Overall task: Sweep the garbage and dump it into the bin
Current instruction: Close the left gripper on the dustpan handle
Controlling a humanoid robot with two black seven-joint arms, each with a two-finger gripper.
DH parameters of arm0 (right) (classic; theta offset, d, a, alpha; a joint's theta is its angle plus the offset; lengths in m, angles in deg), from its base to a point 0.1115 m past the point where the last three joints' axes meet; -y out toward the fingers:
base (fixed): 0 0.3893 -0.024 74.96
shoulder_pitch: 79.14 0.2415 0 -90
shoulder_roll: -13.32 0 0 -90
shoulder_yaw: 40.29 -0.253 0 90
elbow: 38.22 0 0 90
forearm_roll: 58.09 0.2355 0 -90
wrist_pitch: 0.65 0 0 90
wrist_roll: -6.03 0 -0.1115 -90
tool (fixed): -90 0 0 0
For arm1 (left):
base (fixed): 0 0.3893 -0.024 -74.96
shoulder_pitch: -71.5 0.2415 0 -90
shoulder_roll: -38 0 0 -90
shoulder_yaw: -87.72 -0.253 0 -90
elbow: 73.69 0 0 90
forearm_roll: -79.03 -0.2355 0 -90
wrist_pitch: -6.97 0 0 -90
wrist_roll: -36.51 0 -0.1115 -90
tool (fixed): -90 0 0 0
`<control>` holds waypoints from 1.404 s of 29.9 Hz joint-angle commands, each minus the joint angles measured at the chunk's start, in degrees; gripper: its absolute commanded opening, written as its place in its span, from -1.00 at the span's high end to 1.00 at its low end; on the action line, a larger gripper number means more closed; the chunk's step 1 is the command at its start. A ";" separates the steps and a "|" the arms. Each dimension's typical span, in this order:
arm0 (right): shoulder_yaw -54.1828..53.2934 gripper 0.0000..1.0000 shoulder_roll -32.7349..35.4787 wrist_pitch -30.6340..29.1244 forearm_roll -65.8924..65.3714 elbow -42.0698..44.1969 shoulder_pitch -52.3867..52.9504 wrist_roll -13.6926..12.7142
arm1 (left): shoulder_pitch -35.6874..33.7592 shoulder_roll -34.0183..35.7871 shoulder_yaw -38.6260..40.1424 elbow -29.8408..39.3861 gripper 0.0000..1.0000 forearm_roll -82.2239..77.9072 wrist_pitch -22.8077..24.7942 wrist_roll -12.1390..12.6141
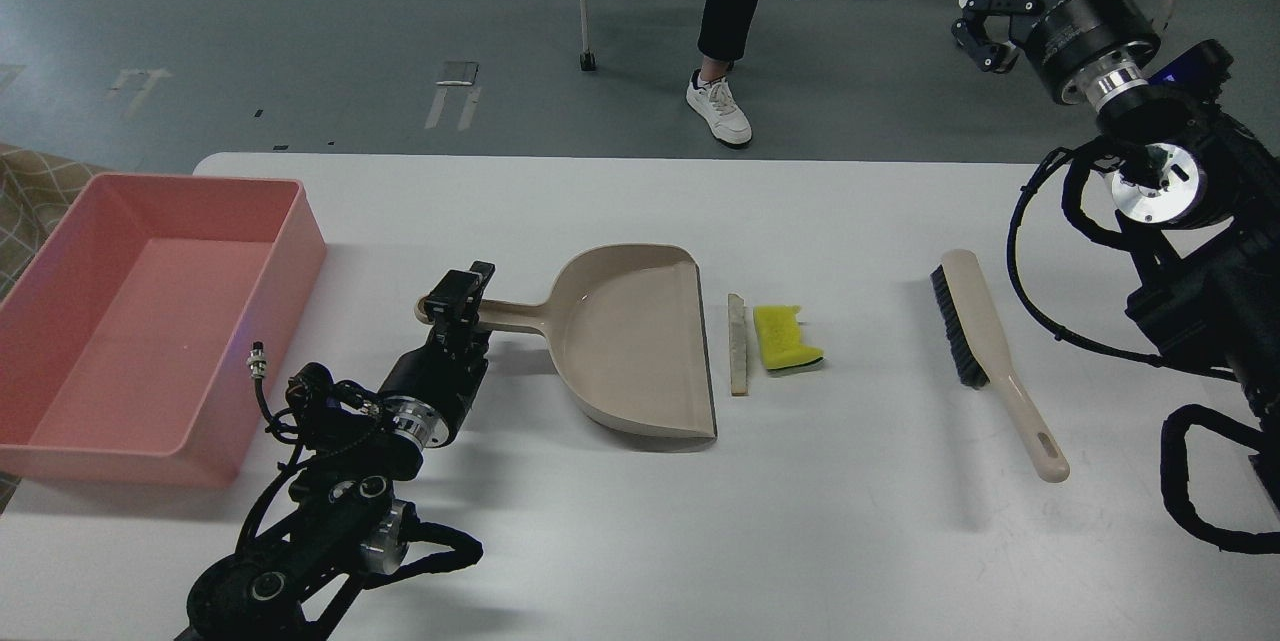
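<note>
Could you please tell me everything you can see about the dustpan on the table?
The dustpan is beige, seemingly plastic, with a broad shallow scoop and a long flat handle pointing left. It lies flat on the white table, empty, its straight lip facing right towards a thin grey-beige strip lying just clear of it. The left gripper is at the handle's end, apparently closing on it, though a firm grip cannot be confirmed.

My left arm reaches in from the lower left, low and stretched forward, its left gripper (458, 296) seen end-on and dark, fingers hard to separate. My right arm rises at the right edge, right gripper (985, 21) held high, fingers spread.
</note>
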 commanded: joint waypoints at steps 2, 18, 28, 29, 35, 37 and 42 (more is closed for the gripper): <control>0.00 -1.00 0.01 0.00 0.00 0.00 0.00 0.01 | -0.07 0.06 -0.01 -0.07 -0.26 0.03 -0.07 0.08; 0.00 -1.00 0.01 0.00 0.00 0.00 0.00 0.01 | -0.15 0.06 0.17 -0.16 0.07 0.29 -0.07 0.26; 0.09 -1.00 0.01 0.00 0.00 -0.09 -0.09 0.01 | -0.15 0.06 0.17 -0.16 0.21 0.38 -0.07 0.26; 0.09 -1.00 0.01 0.00 0.00 -0.09 -0.09 0.01 | -0.15 0.06 0.17 -0.16 0.25 0.38 -0.07 0.26; 0.09 -1.00 0.01 0.00 0.00 -0.09 0.00 0.01 | -0.15 0.06 0.17 -0.16 0.34 0.38 -0.07 0.26; 0.09 -1.00 0.01 0.00 0.00 -0.09 0.00 0.01 | -0.07 0.06 0.08 -0.16 0.34 0.29 -0.07 0.26; 0.00 -1.00 0.01 0.00 0.00 -0.17 0.00 0.01 | -0.07 0.06 0.08 -0.25 0.36 0.12 -0.07 0.17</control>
